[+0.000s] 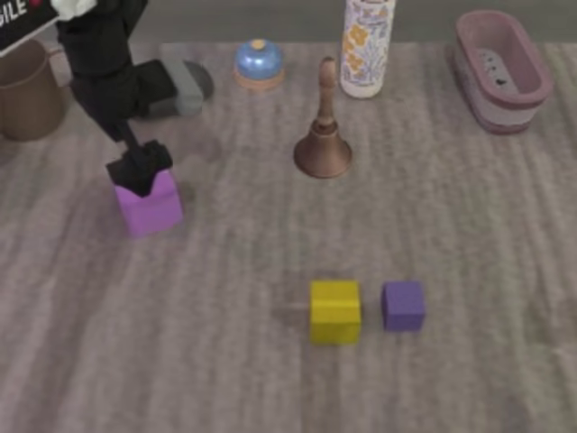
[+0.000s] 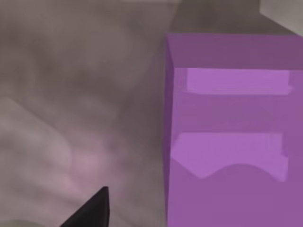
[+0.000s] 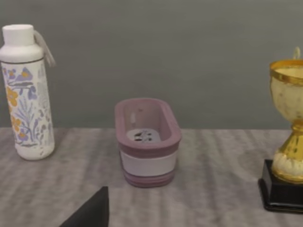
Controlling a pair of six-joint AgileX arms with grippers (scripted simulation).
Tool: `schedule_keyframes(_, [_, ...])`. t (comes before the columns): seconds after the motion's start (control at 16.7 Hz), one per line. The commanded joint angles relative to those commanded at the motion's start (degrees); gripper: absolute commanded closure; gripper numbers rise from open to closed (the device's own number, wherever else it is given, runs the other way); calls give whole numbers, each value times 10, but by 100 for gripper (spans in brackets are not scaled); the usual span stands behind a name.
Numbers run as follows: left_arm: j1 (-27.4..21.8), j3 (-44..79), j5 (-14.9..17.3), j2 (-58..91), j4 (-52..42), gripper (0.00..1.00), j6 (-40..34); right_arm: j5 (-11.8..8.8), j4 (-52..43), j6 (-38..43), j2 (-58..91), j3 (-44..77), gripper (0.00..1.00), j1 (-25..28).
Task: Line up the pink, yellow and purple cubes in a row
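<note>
From overhead, the table (image 1: 270, 379) had a grey, wood-grained surface. The left gripper (image 1: 140, 171) was lowered onto the far edge of the pink cube (image 1: 150, 209), which sat on the left side of the table; whether its fingers were closed on the cube or merely around it could not be told. In the left wrist view the pink cube (image 2: 232, 137) filled much of the right half of the frame at very close range, with one dark fingertip (image 2: 92, 210) showing beside it. The yellow cube (image 1: 335, 311) and the smaller purple cube (image 1: 402, 305) sat near the front middle of the table, just beside each other with a narrow gap between them, the purple one to the right, both well apart from the pink cube. Along the back stood a brown cup (image 1: 27, 90) at far left, a blue-domed call bell (image 1: 259, 63), a brown hand bell (image 1: 323, 135), a white flowered bottle (image 1: 367, 45) and a pink oval tub (image 1: 500, 72) at right. The right arm did not appear in the overhead view; its wrist camera looked across the table at the bottle (image 3: 26, 94), the tub (image 3: 147, 142) and a gold trophy (image 3: 286, 137) on a black base, with one dark fingertip (image 3: 92, 210) showing.
</note>
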Motion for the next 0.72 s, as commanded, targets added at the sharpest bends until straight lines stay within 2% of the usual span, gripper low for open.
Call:
schedule_keyframes(0.36, [1, -95, 0, 36, 137, 0, 2, 0, 0, 0, 0, 0, 0, 0])
schedule_keyframes(0.66, [1, -106, 0, 41, 150, 0, 2, 0, 0, 0, 0, 0, 0, 0])
schedule_keyframes(0.72, [1, -106, 0, 41, 150, 8, 2, 0, 0, 0, 0, 0, 0, 0])
